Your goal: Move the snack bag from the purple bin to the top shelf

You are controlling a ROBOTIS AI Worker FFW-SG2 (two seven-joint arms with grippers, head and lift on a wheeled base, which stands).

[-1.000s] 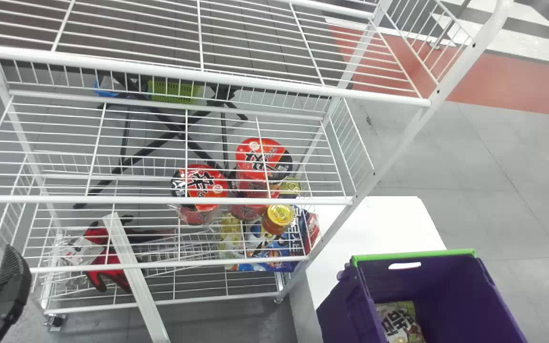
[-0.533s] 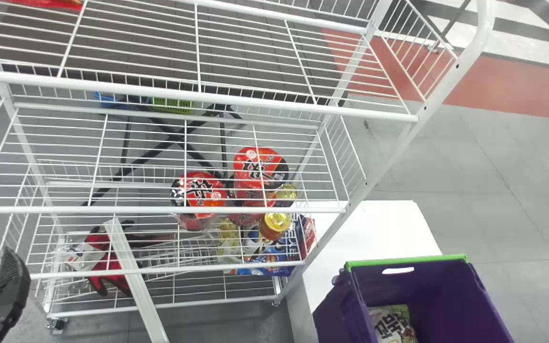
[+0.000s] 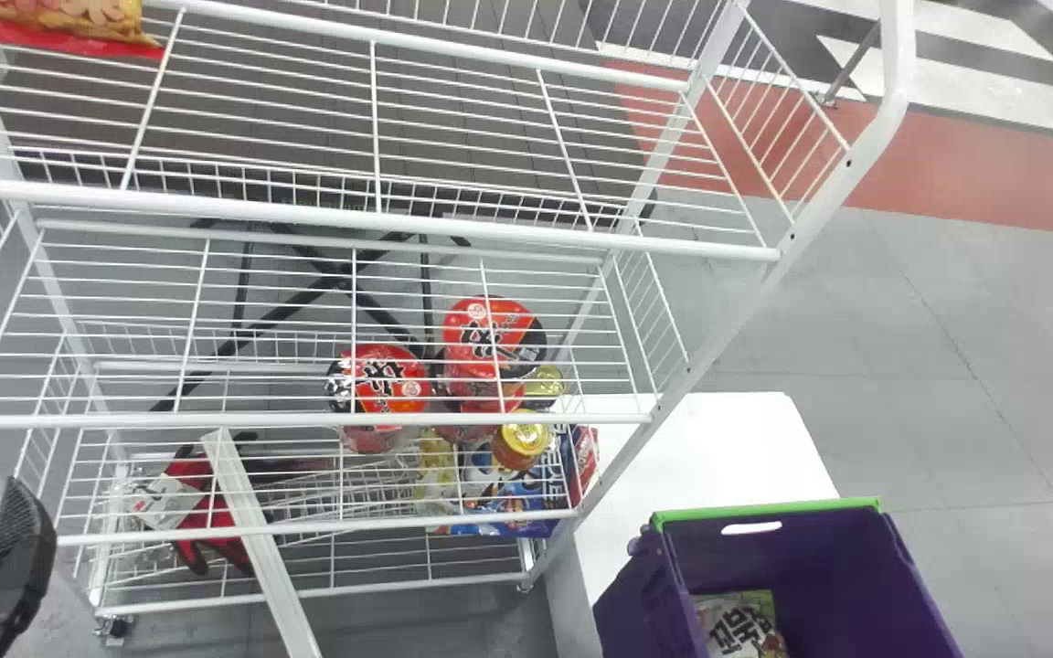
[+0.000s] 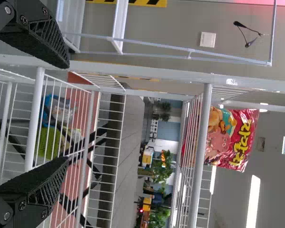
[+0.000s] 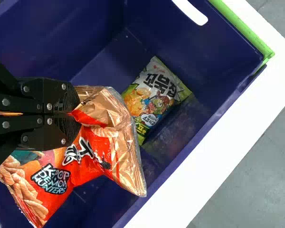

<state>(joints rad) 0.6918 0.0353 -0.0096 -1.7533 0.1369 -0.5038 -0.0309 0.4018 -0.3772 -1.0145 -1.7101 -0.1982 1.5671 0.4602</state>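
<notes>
Head view: a purple bin (image 3: 819, 557) on a white table (image 3: 728, 448); left of the bin, a white wire rack, its top shelf (image 3: 398, 222) above bin level. Left wrist view: the left gripper (image 4: 66, 111), fingers wide apart, nothing between them. Right wrist view: the right gripper (image 5: 78, 114) clamps a crinkled orange-red snack bag (image 5: 92, 166) over the bin's floor, beside another snack bag (image 5: 154, 95) lying there. Grasping seems done; carrying up to the shelf and releasing remain.

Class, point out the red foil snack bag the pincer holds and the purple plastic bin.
Red foil snack bag (image 5: 91, 165), right wrist view, printed front.
Purple plastic bin (image 3: 828, 550), head view, inner far wall.
</notes>
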